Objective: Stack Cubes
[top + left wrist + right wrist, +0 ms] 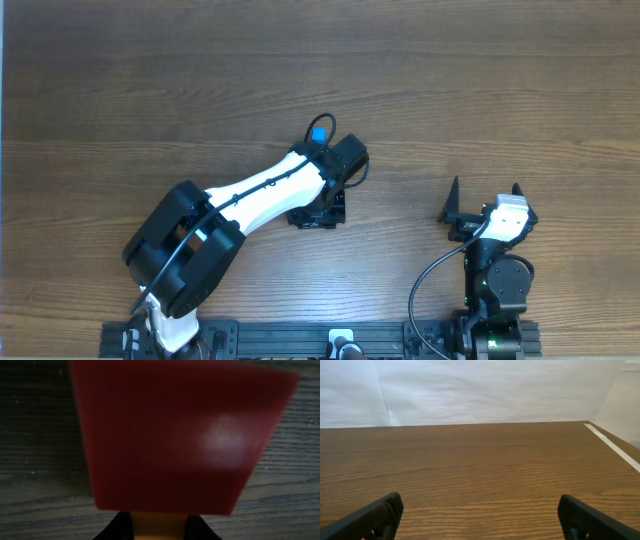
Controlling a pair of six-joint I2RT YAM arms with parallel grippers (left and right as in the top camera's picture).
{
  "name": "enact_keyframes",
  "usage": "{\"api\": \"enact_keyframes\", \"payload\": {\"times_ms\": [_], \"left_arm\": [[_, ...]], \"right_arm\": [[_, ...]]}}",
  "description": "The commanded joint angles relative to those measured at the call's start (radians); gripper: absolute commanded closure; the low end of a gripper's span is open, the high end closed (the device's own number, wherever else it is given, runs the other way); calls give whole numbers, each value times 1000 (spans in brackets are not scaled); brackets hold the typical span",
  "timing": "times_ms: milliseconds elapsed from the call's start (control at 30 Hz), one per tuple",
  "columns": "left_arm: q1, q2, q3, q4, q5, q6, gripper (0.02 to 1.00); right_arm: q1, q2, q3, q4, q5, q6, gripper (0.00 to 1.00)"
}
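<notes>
Here, my left gripper (318,212) crowds the glossy red cube (185,435), grip unreadable; my right gripper (480,515) is spread; an off-centre nudge could topple it.

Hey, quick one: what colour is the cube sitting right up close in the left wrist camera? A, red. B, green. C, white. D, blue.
A. The left wrist view has a red cube close up, with the wooden table behind it.
</notes>
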Motion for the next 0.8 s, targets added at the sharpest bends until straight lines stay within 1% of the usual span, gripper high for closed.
{"api": "enact_keyframes", "payload": {"times_ms": [33,333,433,600,633,733,800], "left_arm": [[5,-26,-10,-6,-6,12,901],[22,-95,-10,-74,-34,19,943],[29,-125,-3,-89,-39,50,945],[37,-142,70,-146,-78,69,932],[39,-142,86,-150,-83,77,906],[51,-142,126,-151,-80,114,886],[60,-137,150,-161,-80,123,923]], "right_arm": [[0,-10,-9,2,-5,-4,9],[0,-10,-9,2,-5,-4,7],[0,-10,-9,2,-5,-4,7],[0,-10,-9,2,-5,-4,7],[0,-10,-9,2,-5,-4,9],[0,-10,-9,2,-5,-4,7],[0,-10,-9,2,-5,-4,7]]}}
